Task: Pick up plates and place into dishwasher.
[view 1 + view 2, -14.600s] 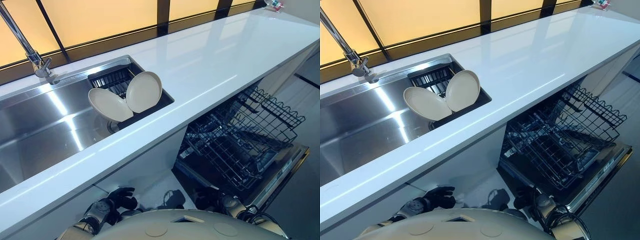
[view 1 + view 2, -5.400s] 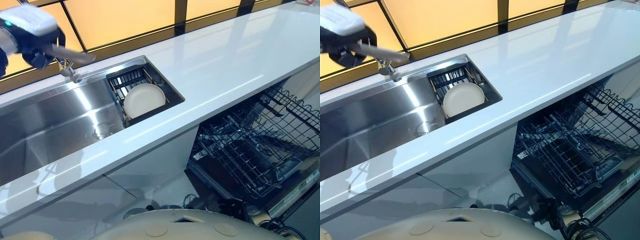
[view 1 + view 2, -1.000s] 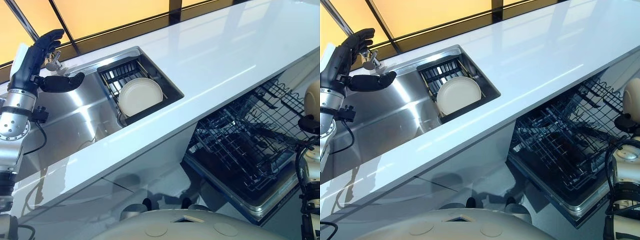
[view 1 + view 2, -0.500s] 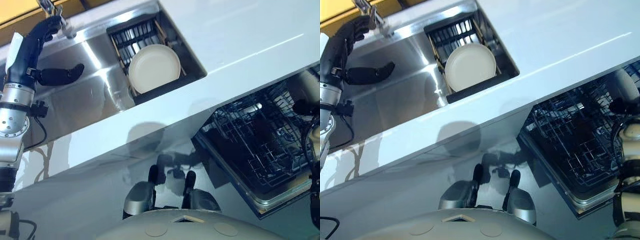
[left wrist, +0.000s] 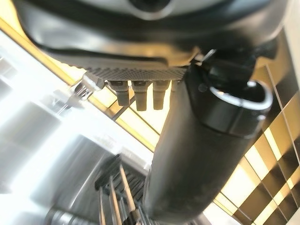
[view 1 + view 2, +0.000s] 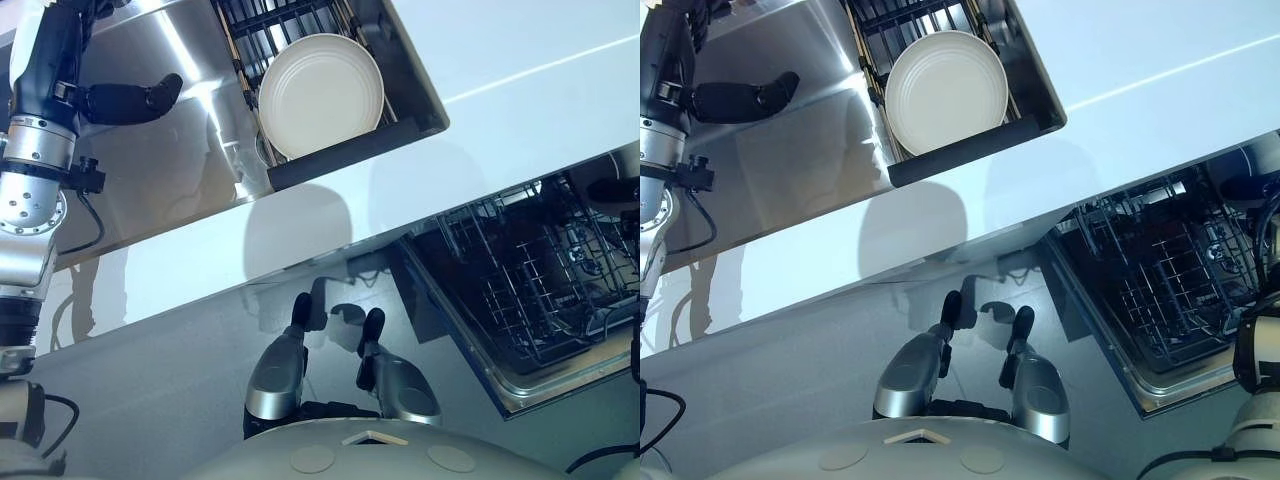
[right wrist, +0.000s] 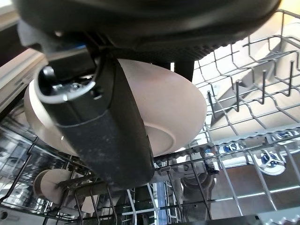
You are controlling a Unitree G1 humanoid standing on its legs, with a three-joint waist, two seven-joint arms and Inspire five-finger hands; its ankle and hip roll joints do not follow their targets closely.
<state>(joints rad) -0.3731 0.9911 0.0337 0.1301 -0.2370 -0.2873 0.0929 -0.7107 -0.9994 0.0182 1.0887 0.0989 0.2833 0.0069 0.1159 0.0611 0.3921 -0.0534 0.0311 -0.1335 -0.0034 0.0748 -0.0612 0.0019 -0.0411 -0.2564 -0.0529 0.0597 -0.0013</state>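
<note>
At the far left we see our left hand [image 6: 60, 60] raised over the steel sink [image 6: 170, 170], thumb jutting sideways and fingers straight, gripping nothing; its fingertips are cut off by the upper edge of the head views. In its wrist view the thumb blocks most of the scene, and we can just make out a tap [image 5: 86, 86] and dark rack bars past it.

Next, at the right end of the sink, a cream plate [image 6: 320, 95] leans in a black drying rack [image 6: 330, 165]; the plate hides most of the rack's floor.

The white bench [image 6: 520, 110] runs across the middle.

Below it to the right is the open dishwasher with its wire basket [image 6: 540, 280], whose contents are dark and hard to read.

At the right edge our right hand [image 7: 108, 126] is mostly out of the head views. Its wrist view shows a second cream plate [image 7: 173, 108] pinched between thumb and fingers over the basket wires, the thumb covering much of it. We cannot tell whether it touches the wires.
</note>
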